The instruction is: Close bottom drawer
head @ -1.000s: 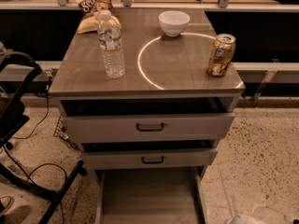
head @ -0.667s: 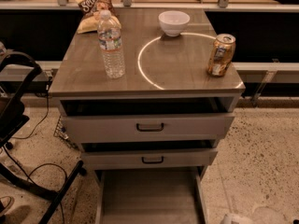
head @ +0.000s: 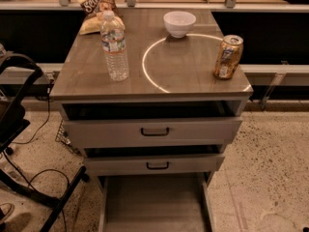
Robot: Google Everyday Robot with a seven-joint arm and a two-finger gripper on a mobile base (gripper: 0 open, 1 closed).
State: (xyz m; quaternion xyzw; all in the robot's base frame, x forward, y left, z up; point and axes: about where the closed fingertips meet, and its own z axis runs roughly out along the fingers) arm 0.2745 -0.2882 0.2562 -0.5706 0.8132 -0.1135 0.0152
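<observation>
The cabinet (head: 149,76) has three light grey drawers. The bottom drawer (head: 154,204) is pulled far out toward me. Its plain grey tray is empty, and its front and handle are cut off by the lower frame edge. The middle drawer (head: 154,164) and the top drawer (head: 154,131) stand slightly open, each with a black bar handle. Of my gripper, nothing shows.
On the cabinet top stand a water bottle (head: 115,45), a white bowl (head: 179,23), a soda can (head: 228,57) and a chip bag (head: 96,6). A black chair frame (head: 21,129) and cables lie on the floor at left. Speckled floor lies at right.
The pale shape at the bottom right has gone out of view. The drawers and the things on top have not moved.
</observation>
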